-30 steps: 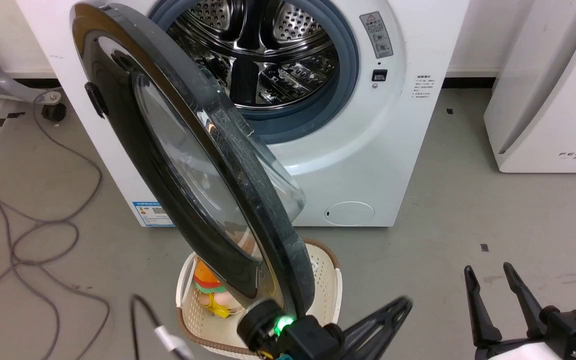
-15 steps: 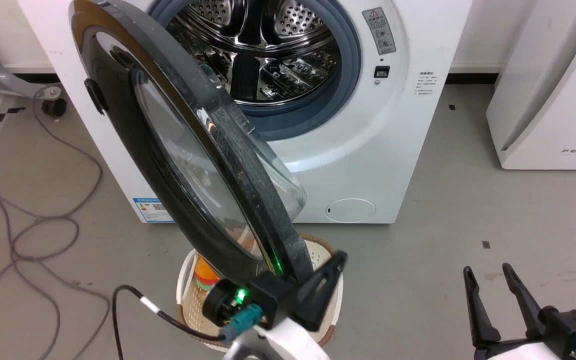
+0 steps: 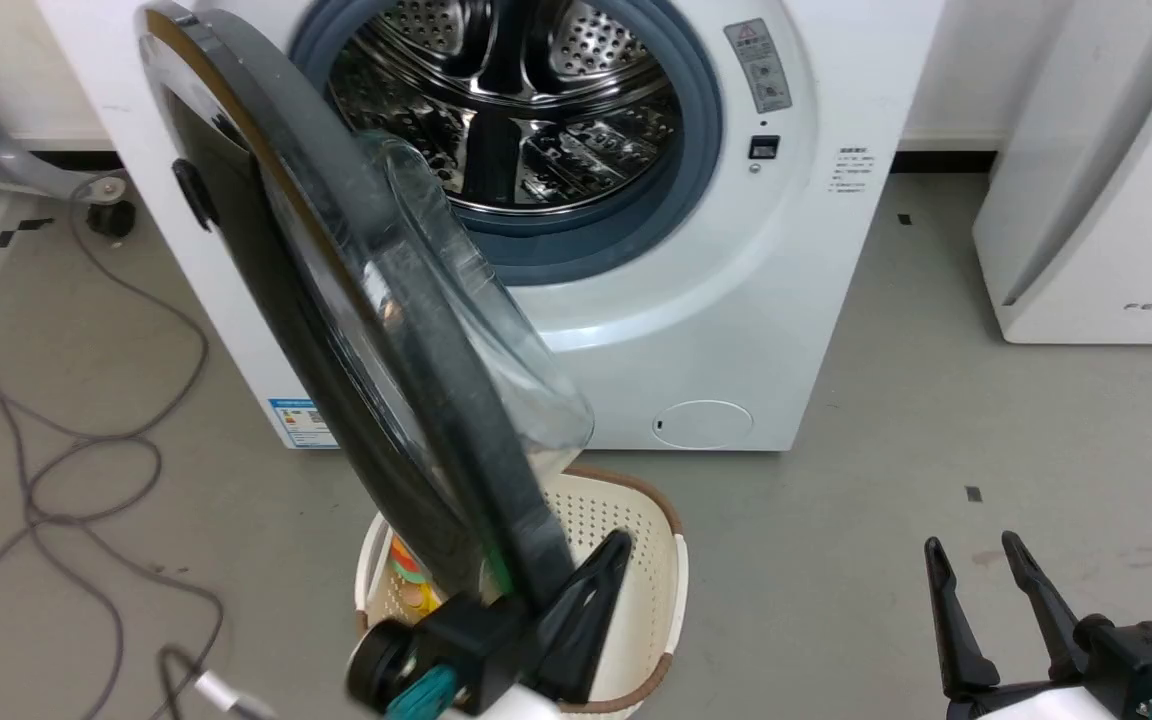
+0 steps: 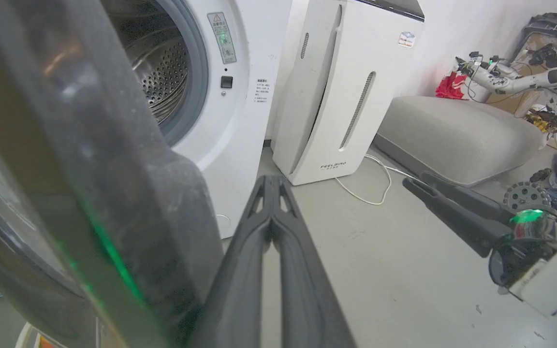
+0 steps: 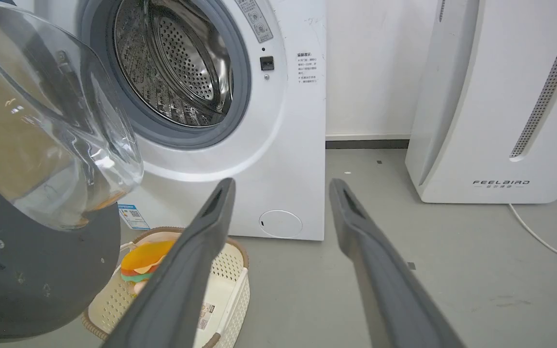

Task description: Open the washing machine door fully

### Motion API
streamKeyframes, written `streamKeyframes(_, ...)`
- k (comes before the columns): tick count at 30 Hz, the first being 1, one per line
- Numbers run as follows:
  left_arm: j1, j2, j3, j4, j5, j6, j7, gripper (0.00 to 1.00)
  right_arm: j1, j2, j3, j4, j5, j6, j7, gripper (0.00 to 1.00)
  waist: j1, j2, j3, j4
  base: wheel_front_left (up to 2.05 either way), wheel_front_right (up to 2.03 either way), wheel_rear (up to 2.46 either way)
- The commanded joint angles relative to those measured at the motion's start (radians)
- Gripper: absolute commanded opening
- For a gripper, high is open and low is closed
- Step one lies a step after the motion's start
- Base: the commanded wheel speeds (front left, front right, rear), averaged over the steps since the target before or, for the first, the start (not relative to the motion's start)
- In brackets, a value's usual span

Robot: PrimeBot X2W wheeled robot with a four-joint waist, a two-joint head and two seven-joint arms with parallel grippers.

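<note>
Left tool (image 3: 614,548) closed on nothing — tips up beside washing machine door (image 3: 356,330) rim, right tool (image 3: 972,545) parted, empty

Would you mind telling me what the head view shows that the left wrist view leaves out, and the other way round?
The head view adds a loose grey cable and a black castor. The left wrist view adds a grey cushion and a red bundle. Both share the washing machine, the washing machine door partly open, the FEELBIRD appliance, the shut left gripper by the door's lower edge and the open right gripper.
</note>
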Motion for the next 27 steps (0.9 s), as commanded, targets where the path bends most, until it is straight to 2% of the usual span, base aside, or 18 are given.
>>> streamKeyframes(1,0.03,0.027,0.031,-0.015,-0.005,0.028,0.01,0.0,0.0,0.004,-0.002,0.004,0.002,0.001,0.0,1.0,0.0,0.0,-0.004,0.008,0.0,0.0,0.0)
streamKeyframes(6,0.11,0.056,0.056,-0.11,0.005,0.084,0.02,0.0,0.003,0.004,-0.007,0.007,-0.003,0.001,0.004,1.0,0.0,0.0,-0.012,0.042,0.0,0.0,0.0)
streamKeyframes(16,0.213,0.076,0.085,-0.235,0.017,0.162,0.036,0.0,0.004,0.004,-0.013,-0.021,-0.024,0.001,0.02,1.0,0.0,0.0,-0.012,0.154,0.0,0.0,0.0)
streamKeyframes(24,0.244,0.099,0.202,-0.243,0.019,0.234,-0.029,0.0,0.004,0.004,-0.017,-0.068,-0.05,0.001,0.039,1.0,0.0,0.0,0.0,0.244,0.0,0.0,0.0)
streamKeyframes(27,0.237,0.113,0.254,-0.214,0.009,0.243,-0.061,0.0,-0.001,0.004,-0.018,-0.093,-0.056,0.001,0.045,1.0,0.0,0.0,0.003,0.269,0.0,0.0,0.0)
